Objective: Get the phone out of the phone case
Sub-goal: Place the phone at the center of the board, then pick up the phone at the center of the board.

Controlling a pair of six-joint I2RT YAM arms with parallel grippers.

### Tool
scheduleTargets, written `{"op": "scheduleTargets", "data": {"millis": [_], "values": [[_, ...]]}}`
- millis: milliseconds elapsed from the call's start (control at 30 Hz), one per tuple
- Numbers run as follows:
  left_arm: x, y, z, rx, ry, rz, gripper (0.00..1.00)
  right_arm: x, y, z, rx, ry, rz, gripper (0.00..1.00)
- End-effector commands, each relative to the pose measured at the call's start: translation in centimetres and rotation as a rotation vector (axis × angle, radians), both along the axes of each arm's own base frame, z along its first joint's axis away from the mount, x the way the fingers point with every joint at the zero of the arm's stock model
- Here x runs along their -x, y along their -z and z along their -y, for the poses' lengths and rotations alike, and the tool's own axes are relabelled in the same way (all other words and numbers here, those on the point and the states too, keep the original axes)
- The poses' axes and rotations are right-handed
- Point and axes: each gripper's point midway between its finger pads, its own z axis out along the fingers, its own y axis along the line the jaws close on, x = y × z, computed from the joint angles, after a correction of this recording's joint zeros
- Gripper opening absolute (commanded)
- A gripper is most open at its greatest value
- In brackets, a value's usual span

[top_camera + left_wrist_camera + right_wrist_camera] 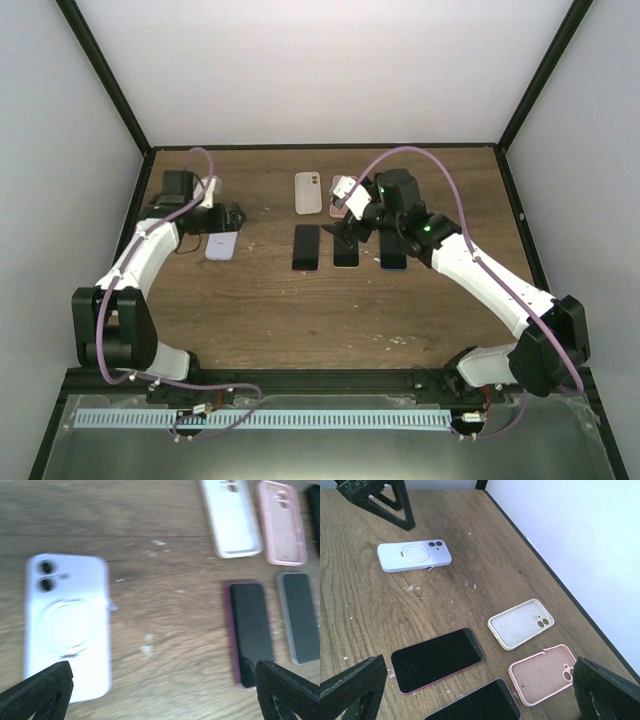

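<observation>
The lavender phone case (67, 630) lies flat on the desk (165, 625), back up with its camera holes and ring showing. It sits on the left side, well apart from the row of bare phones (346, 250). Judging by its full, solid look, the phone is inside, face down, so the removal is not yet done.

To do this step well, one arm should clamp the case across its long edges and hold it low over the desk. The other should work a corner lip free first, then peel along the edge. A soft case probably flexes, so a straight pull on the whole thing would likely just drag it. The right arm would have to cross over from the row, minding the phones there.

The left end effector (162, 672) hangs over the case with its jaws spread as wide as they go, gripping nothing. The case's near end lies below one finger (42, 690) — they do not touch. The right end effector (477, 680) is likewise fully open and empty. It hovers above the row, near the white case (521, 623) and the pink case (543, 674), both without phones.
</observation>
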Motion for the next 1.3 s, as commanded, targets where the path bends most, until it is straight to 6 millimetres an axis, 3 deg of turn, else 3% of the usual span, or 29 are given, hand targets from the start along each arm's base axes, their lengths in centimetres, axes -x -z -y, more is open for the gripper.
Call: {"op": "scheduleTargets", "data": {"millis": [0,133,333,600,933,1267], "values": [[2.3,1.8,-5.2,-0.164,-0.068,-0.064,1.0,-0.2,-2.9,0.3,-0.041,0.017,0.039,1.0],[3.1,3.4,-7.8,-0.289,-0.101,-0.088,1.0,-0.2,-2.8,0.3,-0.046,0.017,0.037,1.0],[3.5,6.6,-8.5,-0.338,-0.097,-0.179,1.0,0.0,-2.7,0.3,-0.05,0.016,0.033,1.0],[2.7,10.6,-7.1,-0.277,-0.025,-0.263,0.97,0.2,-2.2,0.3,-0.054,0.014,0.031,1.0],[0.9,13.9,-5.3,-0.323,0.017,-0.292,0.95,0.1,-1.5,0.2,-0.056,0.013,0.019,1.0],[-1.1,15.8,-6.0,-0.4,-0.041,-0.336,0.92,0.4,-1.8,0.5,-0.06,0.014,0.03,1.0]]}}
